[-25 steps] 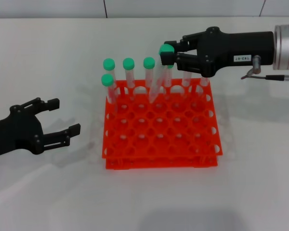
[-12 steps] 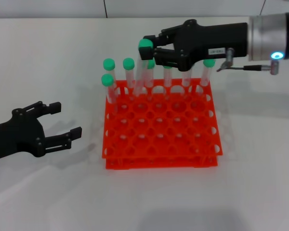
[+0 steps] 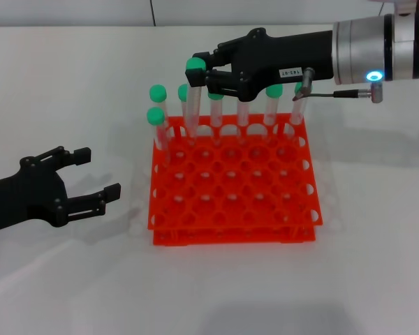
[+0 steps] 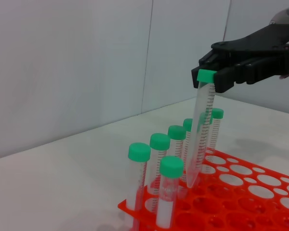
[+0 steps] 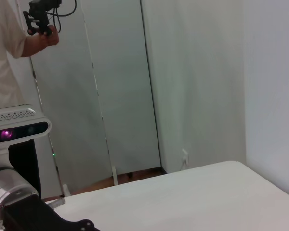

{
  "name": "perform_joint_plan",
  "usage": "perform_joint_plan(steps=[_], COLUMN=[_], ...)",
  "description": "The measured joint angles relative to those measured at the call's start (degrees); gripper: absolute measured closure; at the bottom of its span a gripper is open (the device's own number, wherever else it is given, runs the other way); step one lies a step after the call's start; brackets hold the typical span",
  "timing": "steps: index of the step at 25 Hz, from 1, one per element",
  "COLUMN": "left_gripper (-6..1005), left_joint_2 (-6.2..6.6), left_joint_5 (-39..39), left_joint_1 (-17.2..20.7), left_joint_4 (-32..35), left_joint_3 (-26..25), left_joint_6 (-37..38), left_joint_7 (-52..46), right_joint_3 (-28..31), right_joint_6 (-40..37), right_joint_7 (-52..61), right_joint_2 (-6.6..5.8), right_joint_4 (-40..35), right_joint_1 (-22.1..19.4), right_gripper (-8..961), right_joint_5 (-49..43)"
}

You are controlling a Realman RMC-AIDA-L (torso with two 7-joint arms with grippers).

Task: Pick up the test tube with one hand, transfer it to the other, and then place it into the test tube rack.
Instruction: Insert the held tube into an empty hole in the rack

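The right end effector (image 3: 199, 75) reaches in from the right above the far edge of the test tube rack (image 3: 234, 183), its black fingers pinching the green cap of the test tube (image 3: 192, 98). The tube hangs from that grip, leaning slightly, with its pointed lower end down among the holes at the far left part of the rack. In the left wrist view the same tube (image 4: 199, 130) slants down from the right end effector (image 4: 209, 77) and its tip sits just at the level of the rack (image 4: 221, 192) top tier, beside the standing tubes; whether it has entered a hole cannot be told.

Other green-capped tubes (image 3: 157, 115) stand upright along the far row and at the far left corner of the rack, and a row of them shows in the left wrist view as well.

The left end effector (image 3: 91, 174) lies low over the white table (image 3: 70, 279), to the left of the rack and well apart from it, its two fingers spread and holding nothing.
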Motion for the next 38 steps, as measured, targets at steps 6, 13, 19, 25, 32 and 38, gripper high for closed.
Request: perform_joint_plan(steps=[6, 13, 19, 25, 32, 38], left_gripper=[118, 118, 118, 118, 118, 118], left_joint_2=[0.0, 0.0, 0.0, 0.0, 0.0, 0.0], left_joint_5=[0.1, 0.5, 0.7, 0.7, 0.7, 0.7], left_joint_1=[0.0, 0.0, 0.0, 0.0, 0.0, 0.0], left_joint_4=[0.0, 0.0, 0.0, 0.1, 0.1, 0.0], left_joint_3=[0.0, 0.0, 0.0, 0.0, 0.0, 0.0], left_joint_6=[0.1, 0.3, 0.5, 0.6, 0.6, 0.5], left_joint_7=[0.0, 0.0, 0.0, 0.0, 0.1, 0.2], right_joint_3=[-0.9, -3.3, -3.4, -3.6, -4.6, -5.4], right_joint_6=[0.9, 2.9, 3.2, 3.5, 4.3, 5.2], right_joint_7=[0.2, 0.7, 0.8, 0.8, 0.8, 0.8], right_joint_2=[0.05, 0.15, 0.16, 0.16, 0.33, 0.34], right_joint_4=[0.5, 0.5, 0.5, 1.1, 1.4, 1.4], right_joint_1=[0.6, 1.0, 1.1, 1.1, 1.2, 1.2], right_gripper=[602, 596, 590, 584, 578, 572], right_joint_5=[0.0, 0.2, 0.2, 0.2, 0.2, 0.3])
